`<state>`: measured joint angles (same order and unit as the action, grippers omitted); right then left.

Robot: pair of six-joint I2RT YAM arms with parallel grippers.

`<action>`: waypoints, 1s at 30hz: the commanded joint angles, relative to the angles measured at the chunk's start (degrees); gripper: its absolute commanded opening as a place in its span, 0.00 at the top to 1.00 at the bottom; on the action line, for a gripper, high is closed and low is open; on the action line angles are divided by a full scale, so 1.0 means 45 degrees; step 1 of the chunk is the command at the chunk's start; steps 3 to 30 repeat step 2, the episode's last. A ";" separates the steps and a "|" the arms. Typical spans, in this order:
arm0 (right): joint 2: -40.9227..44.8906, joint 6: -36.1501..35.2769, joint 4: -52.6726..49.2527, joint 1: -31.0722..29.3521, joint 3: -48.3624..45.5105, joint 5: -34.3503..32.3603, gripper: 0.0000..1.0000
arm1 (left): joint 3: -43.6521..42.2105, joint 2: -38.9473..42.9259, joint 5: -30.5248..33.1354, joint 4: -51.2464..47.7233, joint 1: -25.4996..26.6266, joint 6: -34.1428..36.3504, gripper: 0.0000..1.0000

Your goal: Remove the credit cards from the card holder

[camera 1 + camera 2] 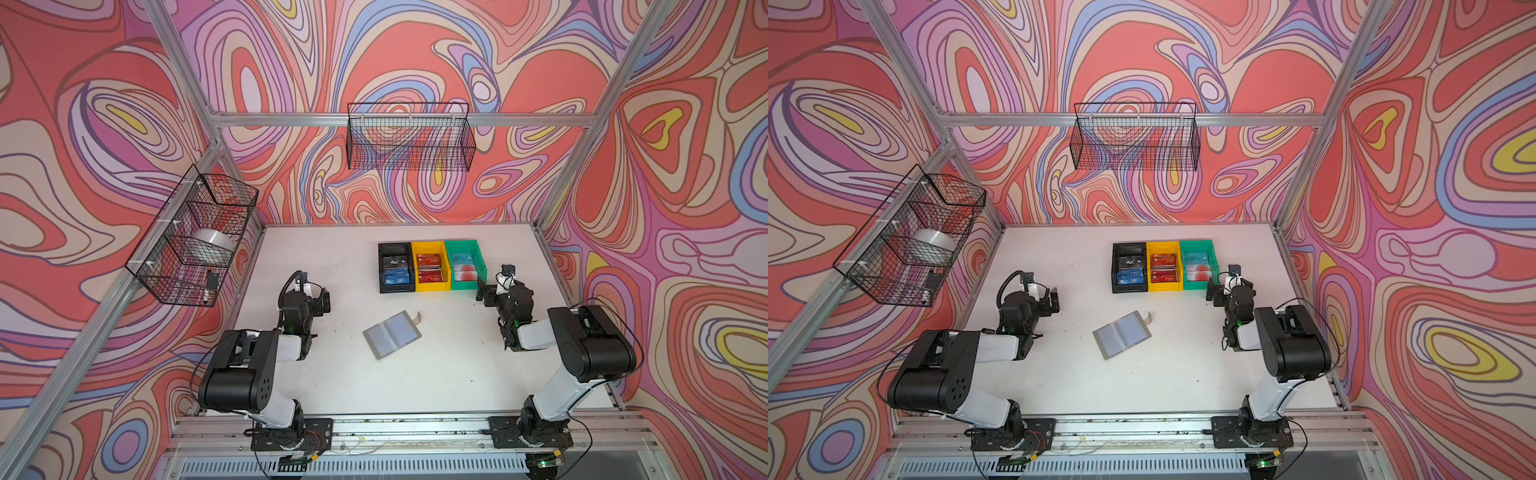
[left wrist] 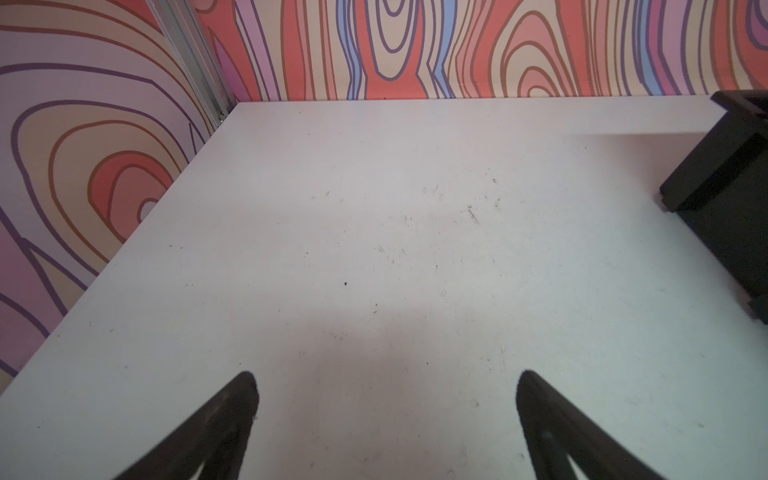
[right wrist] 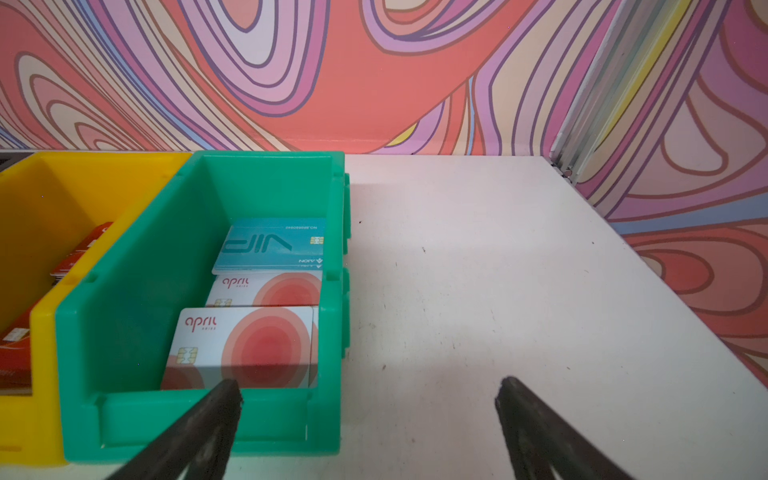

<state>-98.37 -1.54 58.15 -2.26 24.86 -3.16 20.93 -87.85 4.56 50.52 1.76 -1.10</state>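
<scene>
We see the flat grey bifold card holder point(image 1: 392, 334) lying open on the white bench point(image 1: 415, 386), sleeves apparently empty, long axis slanting toward the far right. It lies between the arms, the left gripper point(image 1: 323, 302) slightly nearer. The thin plastic credit cards point(image 3: 241, 345) sit in the coloured plastic bins point(image 1: 428, 243) beside the right gripper point(image 3: 369, 386) — both grippers spread, empty.

The left arm point(image 1: 289, 345) and right arm point(image 1: 534, 334) each rise from the base and fold sharply at the elbow. The left gripper point(image 2: 386, 376) points forward, jaws spread wide, empty. The right gripper point(image 3: 370, 386) is likewise spread wide and empty.
</scene>
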 commanded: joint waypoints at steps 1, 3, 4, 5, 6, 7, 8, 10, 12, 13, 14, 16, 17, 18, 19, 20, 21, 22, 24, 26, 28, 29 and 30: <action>0.0044 0.0086 -0.0091 0.0077 0.0111 0.0067 0.02 | 0.0132 -0.0080 0.0048 0.0062 -0.0079 0.0040 0.00; 0.0043 0.0064 -0.0025 0.0080 0.0080 0.0032 0.02 | 0.0132 -0.0081 0.0077 0.0081 -0.0083 0.0050 0.00; 0.0043 0.0064 -0.0025 0.0080 0.0080 0.0032 0.02 | 0.0132 -0.0081 0.0077 0.0081 -0.0083 0.0050 0.00; 0.0043 0.0064 -0.0025 0.0080 0.0080 0.0032 0.02 | 0.0132 -0.0081 0.0077 0.0081 -0.0083 0.0050 0.00; 0.0043 0.0064 -0.0025 0.0080 0.0080 0.0032 0.02 | 0.0132 -0.0081 0.0077 0.0081 -0.0083 0.0050 0.00; 0.0043 0.0064 -0.0025 0.0080 0.0080 0.0032 0.02 | 0.0132 -0.0081 0.0077 0.0081 -0.0083 0.0050 0.00; 0.0043 0.0064 -0.0025 0.0080 0.0080 0.0032 0.02 | 0.0132 -0.0081 0.0077 0.0081 -0.0083 0.0050 0.00; 0.0043 0.0064 -0.0025 0.0080 0.0080 0.0032 0.02 | 0.0132 -0.0081 0.0077 0.0081 -0.0083 0.0050 0.00; 0.0043 0.0064 -0.0025 0.0080 0.0080 0.0032 0.02 | 0.0132 -0.0081 0.0077 0.0081 -0.0083 0.0050 0.00; 0.0043 0.0064 -0.0025 0.0080 0.0080 0.0032 0.02 | 0.0132 -0.0081 0.0077 0.0081 -0.0083 0.0050 0.00; 0.0043 0.0064 -0.0025 0.0080 0.0080 0.0032 0.02 | 0.0132 -0.0081 0.0077 0.0081 -0.0083 0.0050 0.00; 0.0043 0.0064 -0.0025 0.0080 0.0080 0.0032 0.02 | 0.0132 -0.0081 0.0077 0.0081 -0.0083 0.0050 0.00; 0.0043 0.0064 -0.0025 0.0080 0.0080 0.0032 0.02 | 0.0132 -0.0081 0.0077 0.0081 -0.0083 0.0050 0.00; 0.0043 0.0064 -0.0025 0.0080 0.0080 0.0032 0.02 | 0.0132 -0.0081 0.0077 0.0081 -0.0083 0.0050 0.00; 0.0043 0.0064 -0.0025 0.0080 0.0080 0.0032 0.02 | 0.0132 -0.0081 0.0077 0.0081 -0.0083 0.0050 0.00; 0.0043 0.0064 -0.0025 0.0080 0.0080 0.0032 0.02 | 0.0132 -0.0081 0.0077 0.0081 -0.0083 0.0050 0.00; 0.0043 0.0064 -0.0025 0.0080 0.0080 0.0032 0.02 | 0.0132 -0.0081 0.0077 0.0081 -0.0083 0.0050 0.00; 0.0043 0.0064 -0.0025 0.0080 0.0080 0.0032 0.02 | 0.0132 -0.0081 0.0077 0.0081 -0.0083 0.0050 0.00; 0.0043 0.0064 -0.0025 0.0080 0.0080 0.0032 0.02 | 0.0132 -0.0081 0.0077 0.0081 -0.0083 0.0050 0.00; 0.0043 0.0064 -0.0025 0.0080 0.0080 0.0032 0.02 | 0.0132 -0.0081 0.0077 0.0081 -0.0083 0.0050 0.00; 0.0043 0.0064 -0.0025 0.0080 0.0080 0.0032 0.02 | 0.0132 -0.0081 0.0077 0.0081 -0.0083 0.0050 0.00; 0.0043 0.0064 -0.0025 0.0080 0.0080 0.0032 0.02 | 0.0132 -0.0081 0.0077 0.0081 -0.0083 0.0050 0.00; 0.0043 0.0064 -0.0025 0.0080 0.0080 0.0032 0.02 | 0.0132 -0.0081 0.0077 0.0081 -0.0083 0.0050 0.00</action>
